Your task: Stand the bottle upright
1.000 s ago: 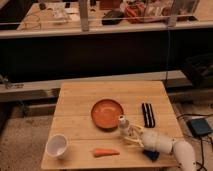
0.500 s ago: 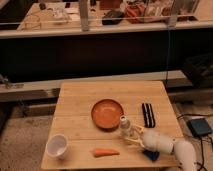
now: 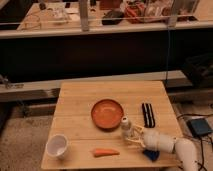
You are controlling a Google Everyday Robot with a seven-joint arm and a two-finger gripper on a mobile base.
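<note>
Pincer (image 3: pixel 132 138) sits low over the wooden surface (image 3: pixel 80 100), toward its near right corner as the camera sees it, right against the lower part of the bottle (image 3: pixel 125 125). It stands partly open, but I cannot tell whether it has hold of the bottle or only touches it. My white arm (image 3: pixel 170 145) reaches in over that same corner. The bottle stands upright with its pale cap on top, just beside the near right rim of the orange plate (image 3: pixel 107 113), which lies about the middle of the surface. Compared with the earlier frames, little has changed: the bottle was already upright then and stands in much the same place, perhaps a shade farther toward the right edge, and my arm comes in from the same corner as before. The plate, the cup and the rest lie where they lay. A white cup (image 3: pixel 57 146) stands at the near left corner. An orange carrot-shaped thing (image 3: pixel 105 152) lies along the near edge between cup and arm. A black oblong object (image 3: pixel 147 115) lies near the right edge, beyond the bottle. Something blue (image 3: pixel 151 155) shows under my arm at the near edge. Any label on the bottle is too small for me to read.
</note>
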